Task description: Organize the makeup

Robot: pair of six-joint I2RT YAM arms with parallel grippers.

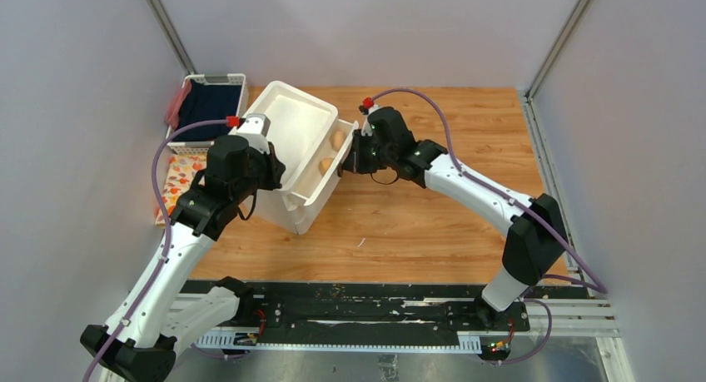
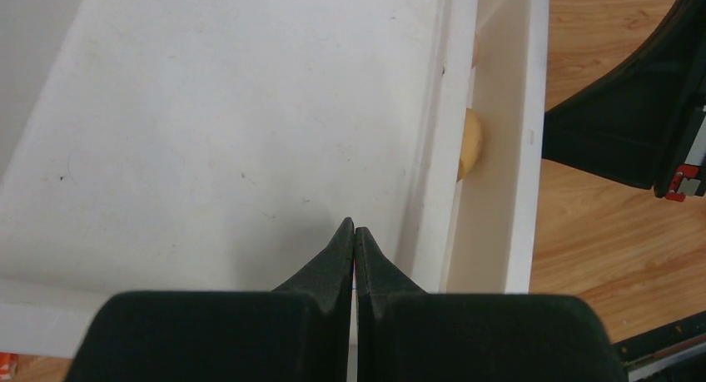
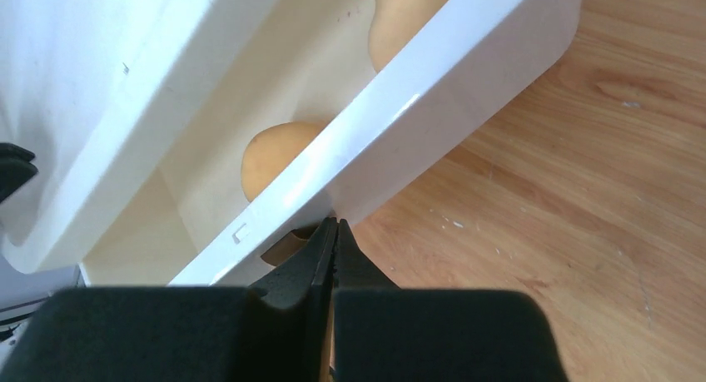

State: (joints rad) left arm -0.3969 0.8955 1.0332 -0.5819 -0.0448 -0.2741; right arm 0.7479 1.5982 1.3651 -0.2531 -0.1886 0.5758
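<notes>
The white drawer box (image 1: 287, 124) stands at the table's left with its top drawer (image 1: 329, 178) pulled out to the right. Two smooth, rounded beige things (image 1: 336, 139) lie in the drawer; they also show in the right wrist view (image 3: 275, 153) and one in the left wrist view (image 2: 469, 142). My right gripper (image 1: 350, 162) (image 3: 333, 225) is shut at the drawer's front, right beside a brown knob (image 3: 287, 245). My left gripper (image 1: 275, 172) (image 2: 354, 226) is shut and empty over the box's white top (image 2: 233, 124). No black sticks or reddish-brown stick are in view.
A white basket with dark blue cloth (image 1: 208, 99) stands at the back left corner. A patterned sheet (image 1: 177, 184) lies left of the box. Grey walls close in the wooden table (image 1: 433, 224) on three sides.
</notes>
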